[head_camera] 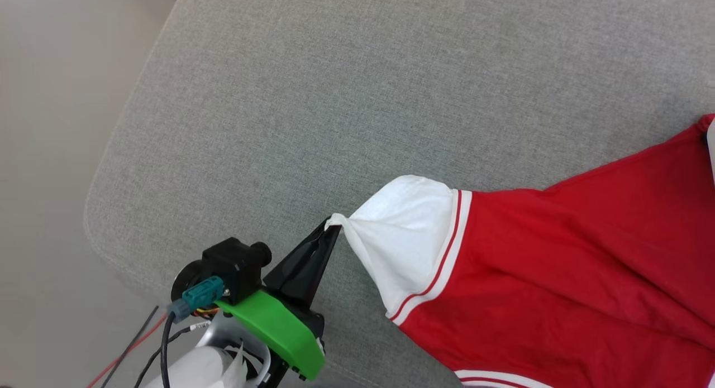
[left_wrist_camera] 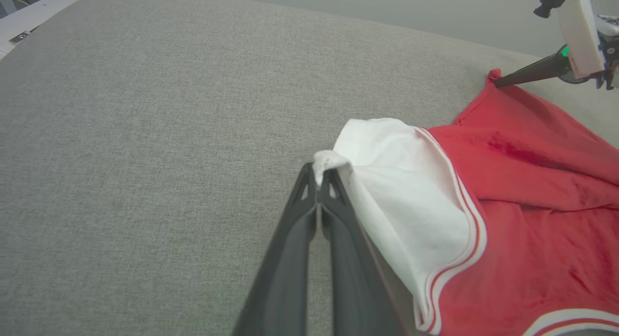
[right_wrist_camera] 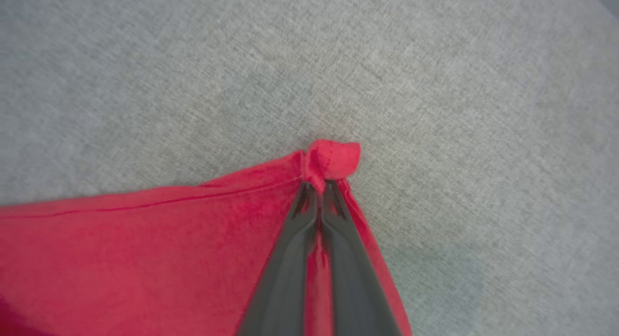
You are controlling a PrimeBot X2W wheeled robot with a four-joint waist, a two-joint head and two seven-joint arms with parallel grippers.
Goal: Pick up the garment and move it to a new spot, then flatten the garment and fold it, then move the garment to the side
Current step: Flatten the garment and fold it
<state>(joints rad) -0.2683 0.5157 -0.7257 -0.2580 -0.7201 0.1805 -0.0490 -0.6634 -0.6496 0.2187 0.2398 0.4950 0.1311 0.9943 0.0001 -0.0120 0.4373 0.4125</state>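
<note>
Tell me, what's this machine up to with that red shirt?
A two-armed robot is handling a red and white garment on a grey cushioned surface. Its left end effector is pinched shut on the tip of the white sleeve, and its right end effector is pinched shut on a red corner of the fabric. The garment stretches between the two grips, rumpled and not yet folded.

Possibly a robot lab or test room, grey fabric-covered work surface [head_camera: 335, 97], plain pale floor [head_camera: 44, 153], loose cables [head_camera: 131, 346]
</note>
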